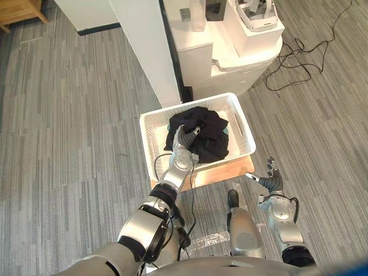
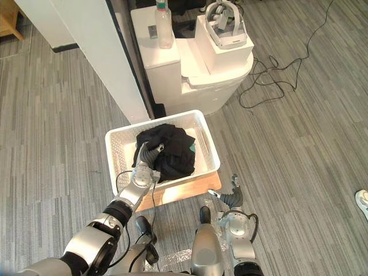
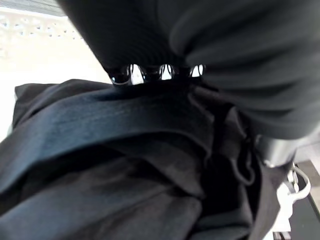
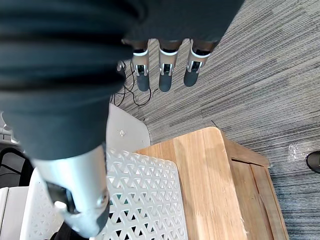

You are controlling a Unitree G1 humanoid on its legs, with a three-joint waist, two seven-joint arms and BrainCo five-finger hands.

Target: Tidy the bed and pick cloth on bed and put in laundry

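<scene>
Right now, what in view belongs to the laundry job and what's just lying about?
Job:
black cloth, in the white laundry basket
left hand, reaching into the cloth
right hand, open, beside the wooden stand under the basket

Lying about:
clear bottle and headset on the white cabinet

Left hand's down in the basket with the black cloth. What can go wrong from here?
1. The left hand is sunk into the cloth. If the cloth catches on it, lifting out may drag the cloth over the basket rim.
2. The basket rests on a wooden stand, so a snagged pull might slide or tip it. The right hand hangs open beside the stand, steadying nothing.
</scene>
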